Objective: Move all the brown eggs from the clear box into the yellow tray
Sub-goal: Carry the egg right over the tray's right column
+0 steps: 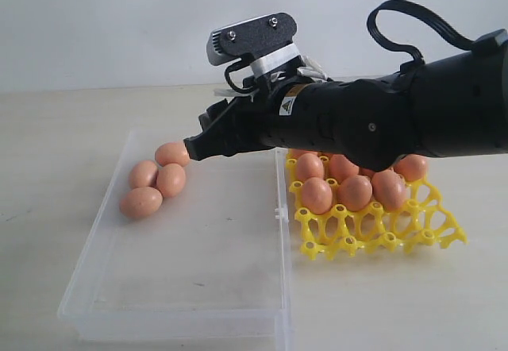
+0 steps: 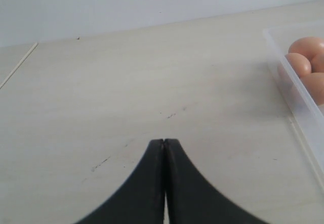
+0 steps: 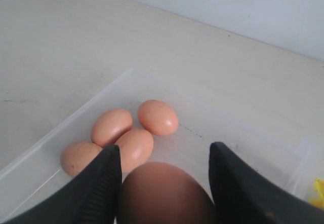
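Box (image 1: 182, 279): nearest the exterior camera, near half of its floor bare. Four eggs (image 1: 171, 180) are bunched in its 10 o'clock corner, touching one another and close to the far and left walls.

Right gripper (image 1: 194, 146): comes in from 3 o'clock, tip over the far part of the box, just at 3 o'clock of the bunch. Its wrist view shows the jaws wide apart and clamped on a fifth, the held egg (image 3: 164, 193), one finger on each flank. It appears to be off the floor.

Tray (image 1: 373, 236): at 3 o'clock of the box, close against its right wall; whether they touch I cannot tell. Tray eggs (image 1: 355, 192) fill the far cups and the near cups stand empty. The arm hides the farthest row, so no count.

Left gripper (image 2: 164, 144): jaws pressed together, nothing between them, over bare table (image 2: 101, 92) at 9 o'clock of the box.

Handling (judgement): light, rigid, thin-shelled, smooth and round. An off-centre pinch would let one slip out, and too hard a squeeze would crack it. Take across the widest girth with gentle force.

In the way (judgement):
- Neighbours in the bunch touch, leaving little finger room. The one at its 1 o'clock end has the most open flanks.
- The corner walls crowd the others.
- The box's right wall must be cleared on the way over.
- At the tray, the filled cups and pegs beside an empty cup risk a knock.
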You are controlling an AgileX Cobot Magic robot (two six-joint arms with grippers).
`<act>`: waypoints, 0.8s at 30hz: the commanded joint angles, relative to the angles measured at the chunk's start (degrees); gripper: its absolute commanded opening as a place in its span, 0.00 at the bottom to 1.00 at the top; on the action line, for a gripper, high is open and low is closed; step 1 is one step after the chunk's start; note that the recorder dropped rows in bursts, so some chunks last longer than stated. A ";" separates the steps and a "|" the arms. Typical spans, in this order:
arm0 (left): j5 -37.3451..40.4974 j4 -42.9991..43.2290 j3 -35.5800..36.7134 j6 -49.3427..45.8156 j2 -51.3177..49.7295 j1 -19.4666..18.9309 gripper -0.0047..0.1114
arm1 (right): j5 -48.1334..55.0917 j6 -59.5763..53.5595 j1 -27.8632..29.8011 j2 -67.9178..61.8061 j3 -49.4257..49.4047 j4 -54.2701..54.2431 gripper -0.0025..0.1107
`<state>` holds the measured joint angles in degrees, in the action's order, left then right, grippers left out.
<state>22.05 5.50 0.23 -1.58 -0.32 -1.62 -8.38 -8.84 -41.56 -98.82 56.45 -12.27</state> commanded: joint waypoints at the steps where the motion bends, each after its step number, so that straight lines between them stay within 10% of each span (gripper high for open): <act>1: -0.35 -0.06 -0.23 0.26 0.32 -0.11 0.04 | -1.24 -0.13 0.38 0.68 -0.23 0.17 0.02; 24: -0.35 -0.06 -0.23 0.26 0.32 -0.11 0.04 | -7.17 -0.54 8.80 13.32 -13.36 -2.20 0.02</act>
<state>22.05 5.50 0.23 -1.58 -0.32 -1.62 -14.36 -9.04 -35.30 -87.18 45.56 -14.24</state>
